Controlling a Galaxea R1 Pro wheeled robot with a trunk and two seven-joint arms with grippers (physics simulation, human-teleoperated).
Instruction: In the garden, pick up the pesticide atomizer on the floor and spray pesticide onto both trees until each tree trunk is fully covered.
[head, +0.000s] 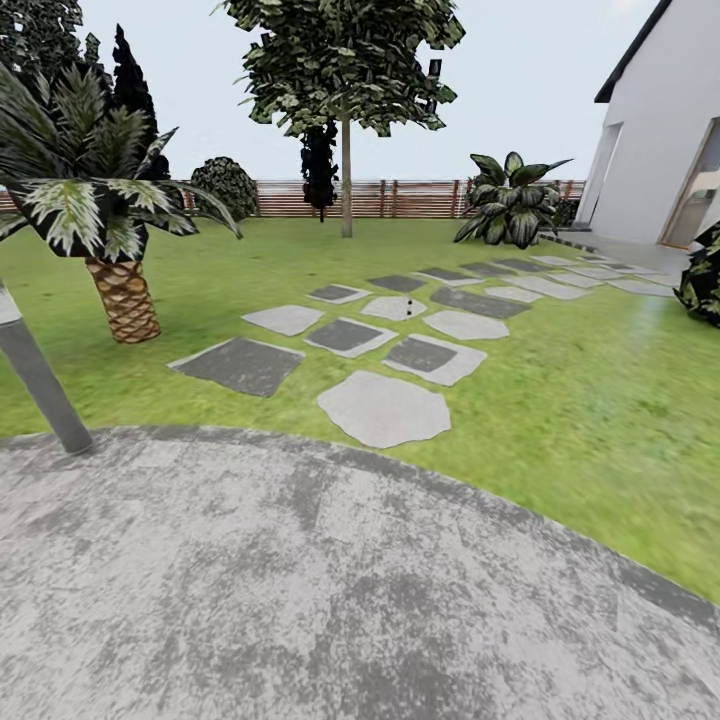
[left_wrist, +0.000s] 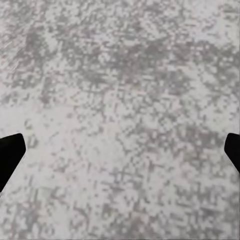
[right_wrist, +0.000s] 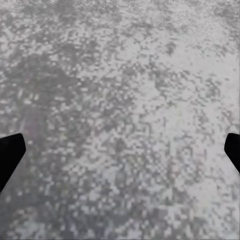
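**Grey paving up front, garden beyond**

Nearest: mottled grey paved pad (head: 300, 590), curved edge meeting the lawn (head: 560, 400). Same speckled grey surface under both wrist cams. Left gripper (left_wrist: 120, 150): two dark fingertips (left_wrist: 10, 155) at opp. edges of the wrist view, wide apart, nothing between. Right gripper (right_wrist: 120, 150): same, tips (right_wrist: 10, 155) spread far, holding nothing.

Garden: green grass w/ irregular stepping stones (head: 385, 408), light and dark grey, running twd the white house (head: 660, 130) at right. Brown slatted fence (head: 400, 198) along the back. One tree (head: 345, 70) w/ straight bare grey-tan trunk (head: 346, 180), blocky green leaves at top only, standing far back near the fence, roughly centre. Crown cut off by top edge. Trunk too distant to judge surface detail.

Small dark specks on a mid-path stone (head: 394, 308); too small to identify. Short palm (head: 110, 240) w/ scaly trunk at left, fronds partly out of frame. Grey slanted post (head: 40, 380) at left edge, upper end cut off. Broad-leaf bush (head: 512, 200) by house. Dark plant (head: 703, 280) clipped at right edge.
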